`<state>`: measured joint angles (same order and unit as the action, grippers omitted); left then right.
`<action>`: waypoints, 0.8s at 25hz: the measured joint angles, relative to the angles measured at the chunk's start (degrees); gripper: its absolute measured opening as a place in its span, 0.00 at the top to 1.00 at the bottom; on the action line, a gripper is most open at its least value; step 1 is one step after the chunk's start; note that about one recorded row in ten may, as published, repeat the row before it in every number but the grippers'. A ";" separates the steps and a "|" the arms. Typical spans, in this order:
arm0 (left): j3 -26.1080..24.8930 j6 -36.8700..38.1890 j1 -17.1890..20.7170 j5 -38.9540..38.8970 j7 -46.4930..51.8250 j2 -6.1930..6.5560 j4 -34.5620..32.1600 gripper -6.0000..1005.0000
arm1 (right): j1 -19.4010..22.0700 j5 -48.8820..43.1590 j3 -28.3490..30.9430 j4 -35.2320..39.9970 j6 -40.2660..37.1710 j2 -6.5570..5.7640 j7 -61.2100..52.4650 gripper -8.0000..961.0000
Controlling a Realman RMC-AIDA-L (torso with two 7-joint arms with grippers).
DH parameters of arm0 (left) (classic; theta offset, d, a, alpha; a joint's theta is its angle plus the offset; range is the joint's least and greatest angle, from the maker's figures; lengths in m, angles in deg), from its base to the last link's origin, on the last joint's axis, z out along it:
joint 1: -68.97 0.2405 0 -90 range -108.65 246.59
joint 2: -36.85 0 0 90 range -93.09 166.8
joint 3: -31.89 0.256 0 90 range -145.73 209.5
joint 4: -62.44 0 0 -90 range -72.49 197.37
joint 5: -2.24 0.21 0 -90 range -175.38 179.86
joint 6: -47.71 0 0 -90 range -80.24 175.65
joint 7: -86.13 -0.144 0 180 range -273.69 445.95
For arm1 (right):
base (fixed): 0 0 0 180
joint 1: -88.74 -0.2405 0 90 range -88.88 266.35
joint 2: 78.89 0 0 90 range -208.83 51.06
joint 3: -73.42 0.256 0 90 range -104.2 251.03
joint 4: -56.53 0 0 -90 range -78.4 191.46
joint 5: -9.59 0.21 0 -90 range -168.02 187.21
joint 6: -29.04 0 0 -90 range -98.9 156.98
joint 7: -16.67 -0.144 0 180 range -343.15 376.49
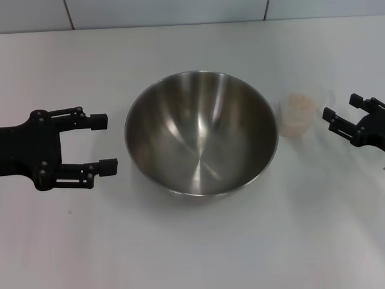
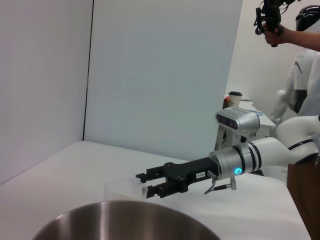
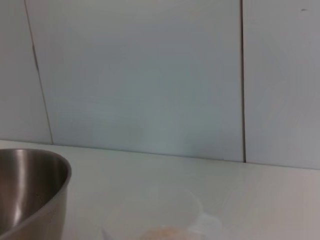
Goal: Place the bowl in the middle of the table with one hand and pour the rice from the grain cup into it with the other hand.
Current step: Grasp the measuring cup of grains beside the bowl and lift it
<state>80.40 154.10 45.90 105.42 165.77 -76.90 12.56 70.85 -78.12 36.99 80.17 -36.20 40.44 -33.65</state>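
The steel bowl [image 1: 201, 135] stands empty in the middle of the white table [image 1: 192, 247]. My left gripper [image 1: 103, 144] is open just left of the bowl, its fingers pointing at the rim without touching it. The small clear grain cup [image 1: 299, 114], with rice [image 1: 298, 103] in it, stands upright just right of the bowl. My right gripper [image 1: 338, 106] is open and empty, a short way right of the cup. The left wrist view shows the bowl rim [image 2: 125, 212], the cup [image 2: 121, 189] and the right gripper [image 2: 143, 183]. The right wrist view shows the bowl [image 3: 30, 190] and the cup [image 3: 160, 215].
A pale panelled wall [image 1: 180, 12] runs along the table's far edge. In the left wrist view a person [image 2: 287, 30] stands beyond the right arm, holding a controller. Bare tabletop lies in front of the bowl.
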 joint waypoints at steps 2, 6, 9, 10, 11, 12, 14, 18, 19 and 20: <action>0.00 0.00 0.09 0.15 -0.06 -0.03 -0.19 0.16 | -0.10 0.01 -0.06 0.00 0.22 0.01 -0.02 0.27; 0.00 0.05 0.24 0.11 -0.08 0.07 -0.34 0.16 | -0.29 0.03 -0.09 0.00 0.64 0.02 -0.19 0.27; 0.00 0.05 0.37 0.03 -0.12 0.02 -0.79 0.16 | -0.31 0.06 0.27 0.00 0.67 0.02 -0.29 0.27; 0.00 0.05 0.37 0.03 -0.12 0.02 -0.79 0.16 | -0.34 0.07 0.35 0.00 0.71 0.02 -0.33 0.27; 0.00 0.05 0.36 0.08 -0.20 -0.03 -0.84 0.16 | -0.37 0.10 0.37 0.01 0.85 0.03 -0.35 0.28; 0.00 0.05 0.33 0.10 -0.51 -0.08 -0.84 0.16 | -0.44 0.12 0.39 0.02 1.05 0.03 -0.36 0.28; 0.00 0.03 0.32 0.11 -0.85 -0.19 -0.83 0.16 | -1.14 0.17 0.40 -0.02 2.17 0.03 -0.39 0.28; 0.00 0.02 0.19 0.16 -0.89 -0.26 -0.84 0.16 | -1.74 0.18 0.39 -0.03 3.12 0.03 -0.39 0.28; 0.00 0.02 0.19 0.16 -0.89 -0.26 -0.84 0.16 | -1.74 0.18 0.39 -0.03 3.12 0.03 -0.39 0.28; 0.00 0.02 0.19 0.16 -0.89 -0.26 -0.84 0.16 | -2.09 0.18 0.30 -0.03 3.43 0.03 -0.40 0.28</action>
<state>80.40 154.12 46.10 105.58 164.88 -77.16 11.72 68.76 -77.94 37.28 80.14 -32.77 40.47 -34.06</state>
